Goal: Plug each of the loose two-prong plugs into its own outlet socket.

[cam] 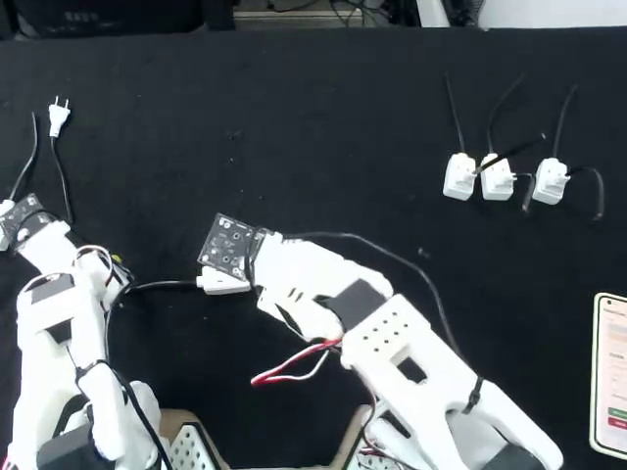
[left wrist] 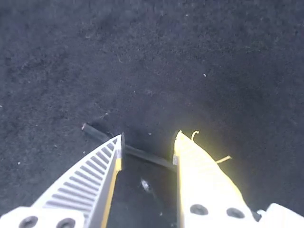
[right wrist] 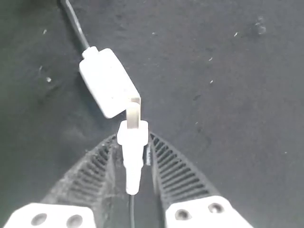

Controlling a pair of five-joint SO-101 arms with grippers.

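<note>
My right gripper [right wrist: 134, 156] is shut on a white two-prong plug [right wrist: 132, 145]. Its prongs touch the end of a white outlet socket [right wrist: 104, 88] lying on the black table. That socket [cam: 223, 284] lies mid-table under the right arm, its black cable running left. My left gripper [left wrist: 147, 142] is open at the table's left edge, with a thin black cable [left wrist: 142, 154] lying across between its fingertips. Another loose white plug [cam: 59, 116] lies at the far left.
Three white sockets [cam: 497, 178] with black cables sit in a row at the far right. A phone [cam: 609, 372] lies at the right edge. Red and white wires [cam: 289, 367] hang from the right arm. The middle back of the black table [cam: 323, 127] is open.
</note>
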